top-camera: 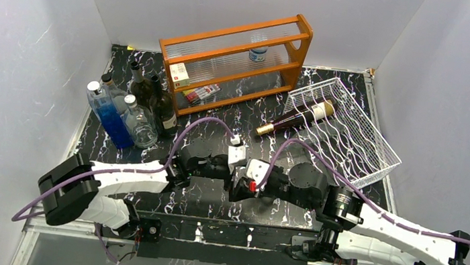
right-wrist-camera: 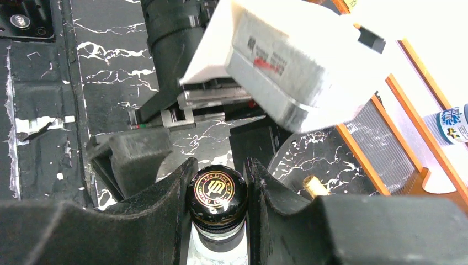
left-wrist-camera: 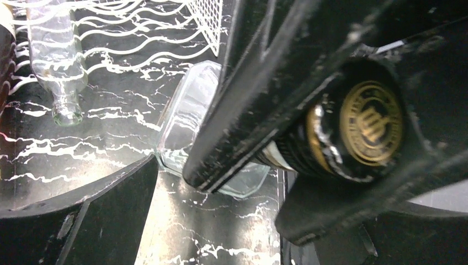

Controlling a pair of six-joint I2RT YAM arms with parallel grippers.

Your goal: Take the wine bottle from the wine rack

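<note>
Black marbled table (top-camera: 248, 110), plain white walls, and all the action is low in the centre of the overhead frame, just ahead of the arm bases, where the two wrists meet nose to nose. Right gripper (right-wrist-camera: 219, 171) is clamped tight on the wine bottle (right-wrist-camera: 217, 193), pads either side of its black cap with the gold crest, a grip at the very top of the neck. The body is tucked under that wrist, hidden from above, so the long axis runs across the right fingers, roughly upright, cap end up. Facing that bottle, just beside it, is the left gripper (right-wrist-camera: 196, 149), jaws spread wide with nothing in them. From the left wrist the crest stares almost straight into the lens, clear glass trailing away behind. I'd call the bottle off the wine rack (top-camera: 359, 144), which sits well apart at upper right. The left gripper is the nearer one to take over, and it would have to close across the neck, square to that axis. Further back, a dark bottle (top-camera: 298, 117) lies in the rack, gold-tipped neck poking over the edge. Bottle cluster (top-camera: 130, 109) stands at left, orange shelf (top-camera: 302, 46) by the far wall.
</note>
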